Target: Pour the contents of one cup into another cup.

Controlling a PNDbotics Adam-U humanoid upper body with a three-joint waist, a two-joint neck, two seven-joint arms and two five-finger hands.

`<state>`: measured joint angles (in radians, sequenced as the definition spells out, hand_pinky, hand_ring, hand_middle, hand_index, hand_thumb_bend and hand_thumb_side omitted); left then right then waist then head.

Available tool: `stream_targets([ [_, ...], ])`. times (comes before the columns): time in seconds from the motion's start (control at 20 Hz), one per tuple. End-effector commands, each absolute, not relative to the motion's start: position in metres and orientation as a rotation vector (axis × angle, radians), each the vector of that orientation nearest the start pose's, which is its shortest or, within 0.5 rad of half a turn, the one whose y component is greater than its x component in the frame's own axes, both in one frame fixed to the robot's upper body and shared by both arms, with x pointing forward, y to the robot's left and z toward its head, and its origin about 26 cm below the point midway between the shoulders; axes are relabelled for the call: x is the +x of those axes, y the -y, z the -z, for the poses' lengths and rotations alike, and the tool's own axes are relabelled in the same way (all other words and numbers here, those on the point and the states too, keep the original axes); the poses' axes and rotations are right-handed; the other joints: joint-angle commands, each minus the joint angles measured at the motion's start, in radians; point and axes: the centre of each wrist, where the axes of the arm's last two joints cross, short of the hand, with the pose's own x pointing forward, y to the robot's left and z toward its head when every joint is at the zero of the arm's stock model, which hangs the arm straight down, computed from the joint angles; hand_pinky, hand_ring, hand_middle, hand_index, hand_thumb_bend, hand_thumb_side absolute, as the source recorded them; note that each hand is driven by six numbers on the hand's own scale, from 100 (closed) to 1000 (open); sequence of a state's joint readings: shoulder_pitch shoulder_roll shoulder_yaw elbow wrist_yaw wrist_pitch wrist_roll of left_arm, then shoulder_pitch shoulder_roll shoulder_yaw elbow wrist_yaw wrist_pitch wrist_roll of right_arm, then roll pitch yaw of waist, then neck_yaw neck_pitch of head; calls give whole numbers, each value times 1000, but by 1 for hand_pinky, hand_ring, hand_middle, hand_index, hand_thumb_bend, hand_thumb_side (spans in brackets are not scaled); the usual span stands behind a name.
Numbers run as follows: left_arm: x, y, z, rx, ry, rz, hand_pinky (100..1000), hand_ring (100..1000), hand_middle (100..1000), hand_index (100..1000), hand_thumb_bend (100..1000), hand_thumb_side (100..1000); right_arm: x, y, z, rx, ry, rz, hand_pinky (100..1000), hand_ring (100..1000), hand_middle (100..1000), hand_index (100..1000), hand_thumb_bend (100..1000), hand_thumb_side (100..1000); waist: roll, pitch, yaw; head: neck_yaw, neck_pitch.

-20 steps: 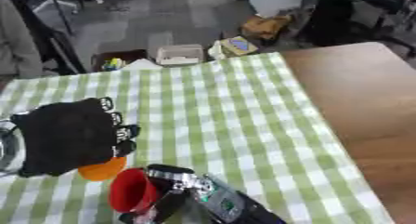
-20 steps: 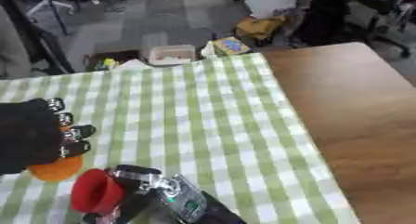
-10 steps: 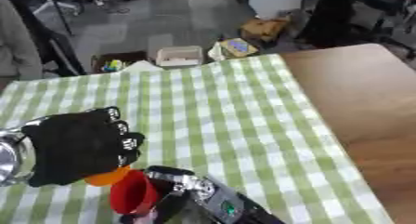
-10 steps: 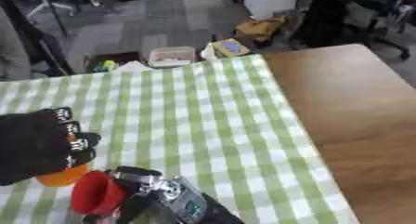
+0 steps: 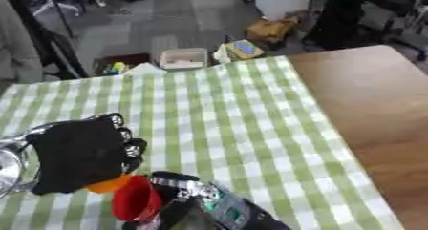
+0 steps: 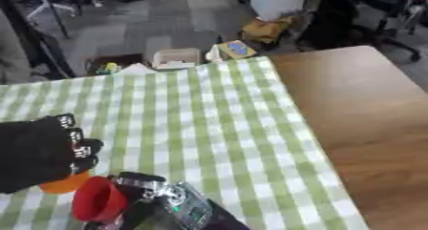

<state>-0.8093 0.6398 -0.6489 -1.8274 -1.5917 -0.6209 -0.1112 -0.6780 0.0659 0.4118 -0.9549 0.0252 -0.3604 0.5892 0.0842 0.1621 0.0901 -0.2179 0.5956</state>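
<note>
Silver left wrist left-eye only.

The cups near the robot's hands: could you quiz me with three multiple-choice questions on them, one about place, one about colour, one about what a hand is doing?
1. Where is the red cup relative to the orange cup?
A. Beside it, toward the robot's right
B. Far off on the bare wood
C. Stacked inside it

2. What colour is the checked cloth under the cups?
A. Blue and white
B. Green and white
C. Plain grey

3. What is the left hand doing?
A. Resting flat on the wood
B. Covering the orange cup from above
C. Holding a spoon

Answers:
1. A: the red cup, at the right hand, sits next to the orange cup.
2. B: the cloth shows green and white checks.
3. B: the left hand hides most of the orange cup; its fingers' closure cannot be seen.
</note>
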Motion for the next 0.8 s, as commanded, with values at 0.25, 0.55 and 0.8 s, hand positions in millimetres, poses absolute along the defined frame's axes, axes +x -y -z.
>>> stream_targets([
  [0.25,326,-147,-243,-1152,-1161,-1881,100,100,100,549,712,166,393,56,-30,732,1677,-1241,374,258,146,449,100,115,1,-13,1,-4,-12],
  [0.55,324,-145,-243,-1164,-1174,-1837,100,100,100,532,714,174,394,56,-30,731,1678,-1241,373,258,146,448,100,115,0,-13,0,-6,-14],
  [0.8,317,-143,-248,-1181,-1175,-1753,100,100,100,476,767,176,394,56,-30,730,1679,-1241,372,258,146,448,100,115,2,-13,0,-9,-16],
])
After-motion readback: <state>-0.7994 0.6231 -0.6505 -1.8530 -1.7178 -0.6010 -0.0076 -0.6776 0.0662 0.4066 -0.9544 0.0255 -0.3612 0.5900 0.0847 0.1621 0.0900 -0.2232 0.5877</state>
